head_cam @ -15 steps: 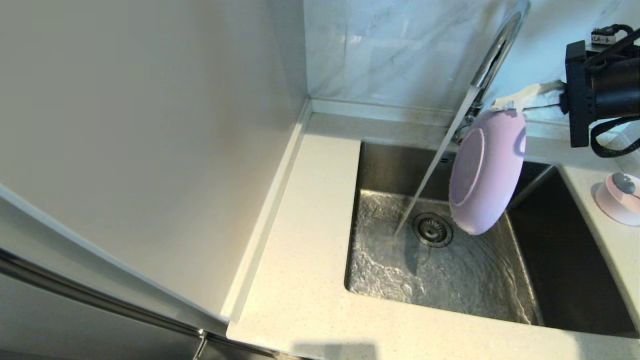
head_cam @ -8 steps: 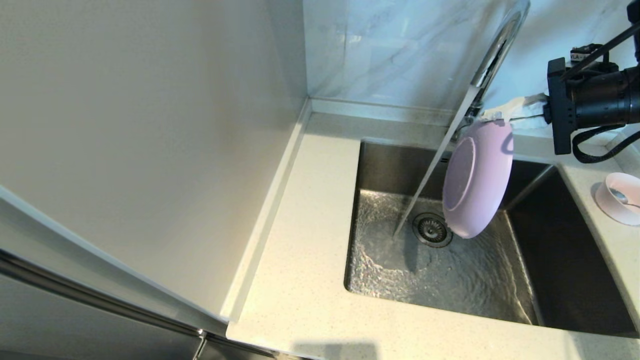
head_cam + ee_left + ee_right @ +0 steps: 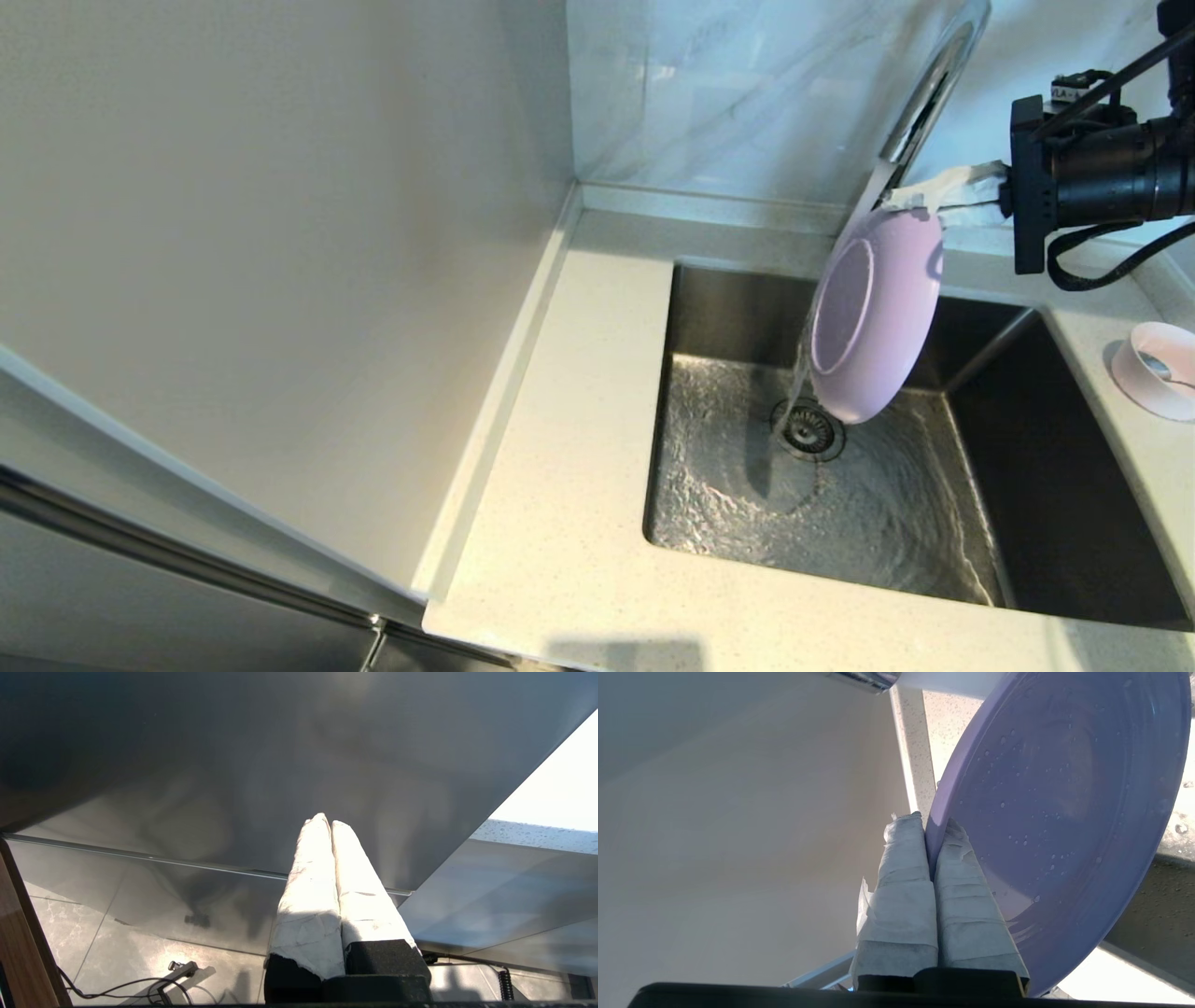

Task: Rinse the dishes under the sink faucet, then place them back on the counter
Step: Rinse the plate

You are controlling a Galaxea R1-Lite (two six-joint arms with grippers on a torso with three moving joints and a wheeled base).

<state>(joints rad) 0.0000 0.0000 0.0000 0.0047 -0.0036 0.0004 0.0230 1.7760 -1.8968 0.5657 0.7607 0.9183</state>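
Note:
My right gripper [image 3: 920, 198] is shut on the upper rim of the lavender plate-bowl [image 3: 873, 313], which hangs on edge over the steel sink [image 3: 738, 308] with its foot ring facing left. Water from the chrome faucet [image 3: 938, 75] strikes the plate-bowl's underside and runs down to the strainer drain [image 3: 808, 431]. In the right wrist view the taped fingers [image 3: 901, 858] pinch the rim of the wet plate-bowl [image 3: 1064, 802]. The pink bowl [image 3: 1158, 369] sits on the counter [image 3: 579, 448] at the right with the spoon [image 3: 1162, 367] inside. My left gripper [image 3: 327, 821] is shut and empty, parked out of the head view.
A white cabinet panel [image 3: 280, 243] rises at the left of the counter. The marble wall panel [image 3: 728, 93] stands behind the sink. Rippling water covers the sink's floor [image 3: 747, 504].
My right gripper has carried the plate-bowl left, from beside the water stream into it. The stream now breaks on the plate-bowl instead of falling straight to the sink floor.

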